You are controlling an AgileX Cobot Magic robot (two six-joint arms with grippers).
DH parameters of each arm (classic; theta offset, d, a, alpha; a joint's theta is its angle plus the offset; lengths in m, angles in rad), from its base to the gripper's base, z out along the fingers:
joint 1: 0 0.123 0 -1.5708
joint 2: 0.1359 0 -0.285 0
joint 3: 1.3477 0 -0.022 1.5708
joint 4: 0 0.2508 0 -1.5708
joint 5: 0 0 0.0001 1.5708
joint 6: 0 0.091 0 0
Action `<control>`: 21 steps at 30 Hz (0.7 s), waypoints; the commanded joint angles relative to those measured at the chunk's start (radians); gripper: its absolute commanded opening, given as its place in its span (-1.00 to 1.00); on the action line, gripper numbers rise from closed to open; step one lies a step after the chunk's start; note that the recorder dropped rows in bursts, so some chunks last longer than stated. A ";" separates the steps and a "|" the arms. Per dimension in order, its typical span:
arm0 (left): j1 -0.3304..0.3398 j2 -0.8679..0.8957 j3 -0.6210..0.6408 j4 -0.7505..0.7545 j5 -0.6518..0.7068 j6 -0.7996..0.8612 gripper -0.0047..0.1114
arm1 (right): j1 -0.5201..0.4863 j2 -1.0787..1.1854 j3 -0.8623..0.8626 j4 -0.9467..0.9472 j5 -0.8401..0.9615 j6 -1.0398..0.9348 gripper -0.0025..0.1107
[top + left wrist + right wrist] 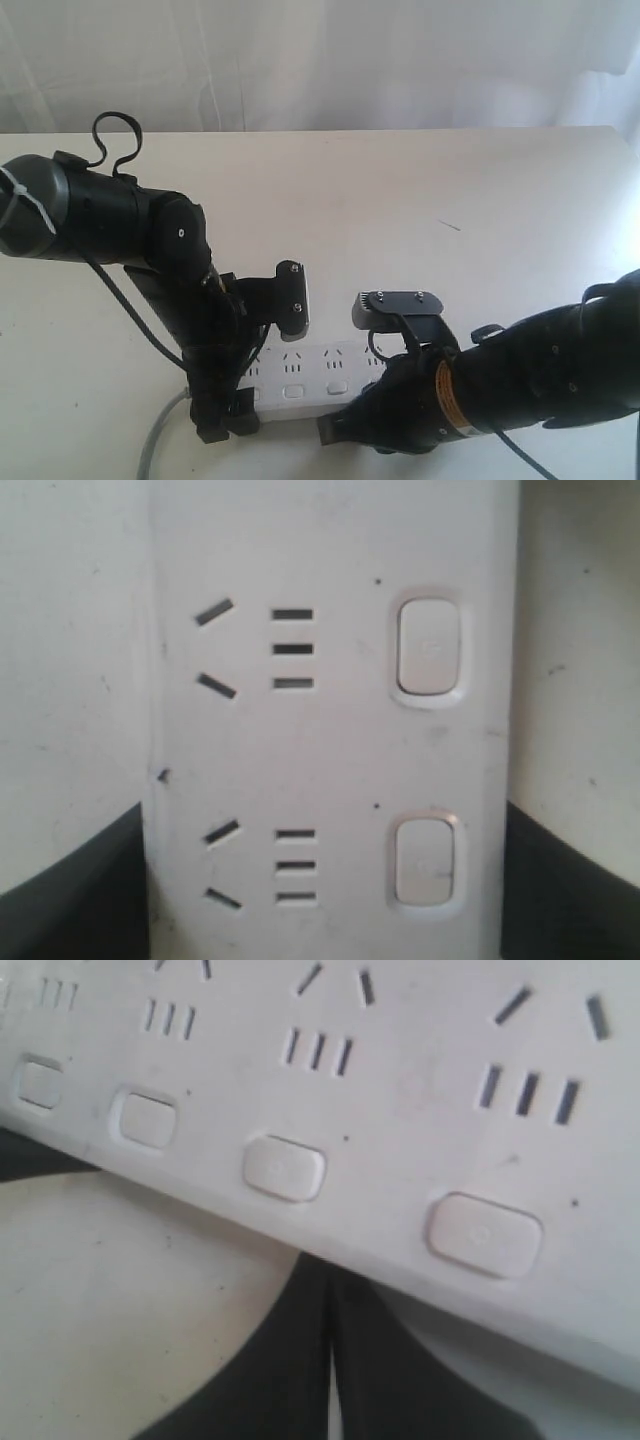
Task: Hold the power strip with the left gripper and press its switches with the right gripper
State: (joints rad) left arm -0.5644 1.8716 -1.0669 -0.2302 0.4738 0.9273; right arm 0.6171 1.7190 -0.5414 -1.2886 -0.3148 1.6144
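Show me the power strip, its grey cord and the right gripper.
power strip [312, 375], exterior view, white top face.
grey cord [158, 432], exterior view, middle stretch.
right gripper [330, 1285], right wrist view, between its fingertips.

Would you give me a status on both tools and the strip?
Left tool gripping power strip across its width. Right tool shut, tip at switch-side edge, short of switches. No obstruction seen.

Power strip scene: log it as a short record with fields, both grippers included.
power strip: long flat white plastic bar, flat on the white table
cord: grey, leaving the strip's left end in the exterior view
left gripper: black, two fingers against both long edges, shut on the power strip
right gripper: black, pointed, shut, tip at the strip's switch-side edge between two switches
switches: white rounded-square buttons, none visibly touched
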 commanded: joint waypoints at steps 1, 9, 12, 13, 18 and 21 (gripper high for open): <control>-0.005 0.055 0.030 0.023 0.044 0.007 -0.92 | -0.007 0.011 -0.012 -0.015 0.108 -0.005 -0.96; -0.005 0.055 0.030 0.023 0.066 0.012 -0.92 | -0.007 -0.063 -0.071 -0.002 -0.181 -0.038 -0.96; -0.005 0.055 0.030 0.034 0.085 0.012 -0.92 | -0.007 -0.104 -0.079 0.006 -0.104 -0.041 -0.96; -0.005 0.055 0.030 0.037 0.088 0.012 -0.92 | -0.007 -0.115 -0.079 0.006 -0.073 -0.041 -0.96; -0.005 0.055 0.030 0.039 0.086 0.012 -0.92 | -0.007 -0.117 -0.065 0.003 0.029 -0.037 -0.96; -0.005 0.055 0.030 0.039 0.086 0.012 -0.92 | -0.007 -0.096 -0.061 0.003 0.044 -0.034 -0.96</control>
State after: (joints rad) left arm -0.5644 1.8716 -1.0673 -0.2270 0.4753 0.9233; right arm 0.6171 1.6081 -0.6091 -1.2852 -0.2962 1.5868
